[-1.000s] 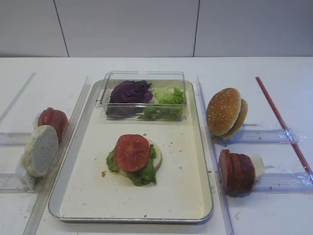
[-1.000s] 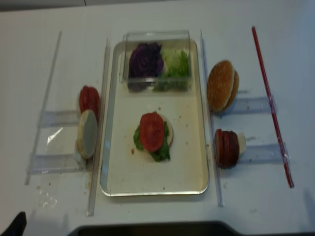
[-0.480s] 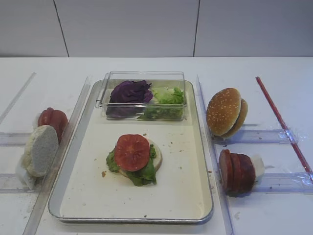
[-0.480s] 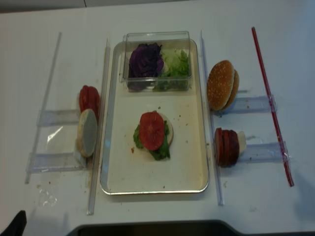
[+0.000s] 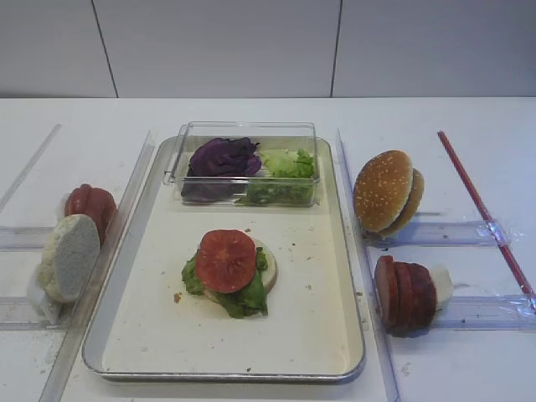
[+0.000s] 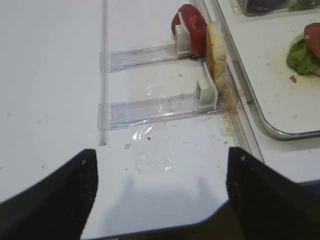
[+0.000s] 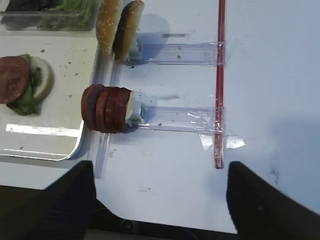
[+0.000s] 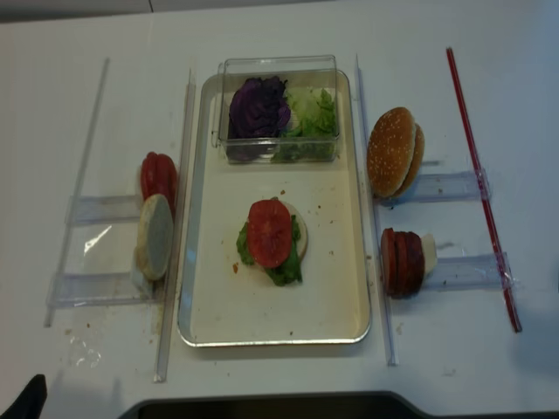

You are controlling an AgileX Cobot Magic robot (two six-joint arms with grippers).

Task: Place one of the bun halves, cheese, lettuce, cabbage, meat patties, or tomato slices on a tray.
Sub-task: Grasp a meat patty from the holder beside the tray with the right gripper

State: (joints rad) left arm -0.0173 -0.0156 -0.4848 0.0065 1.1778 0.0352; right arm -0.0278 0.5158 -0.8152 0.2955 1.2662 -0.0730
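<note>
**Stack half built, both arms back**

White tabletop (image 5: pixel 251 113); on the tray (image 5: pixel 327 335) a pale bun half (image 5: pixel 266 266) carries lettuce (image 5: pixel 243 300) and a tomato slice (image 5: pixel 226 260). Meat patties (image 7: pixel 106 108) stand on edge just right of the rim. Right fingers (image 7: pixel 250 205) and left fingers (image 6: pixel 250 195) stand apart, empty. Risk: a grab could topple the patty row or clip the clear rail (image 7: pixel 175 119). Open room lies nearer the robot.

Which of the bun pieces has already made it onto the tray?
Only the pale bun half lying flat on the tray, under lettuce and a tomato slice. The others stand on edge beside it: sesame buns right, floury half left.
</note>
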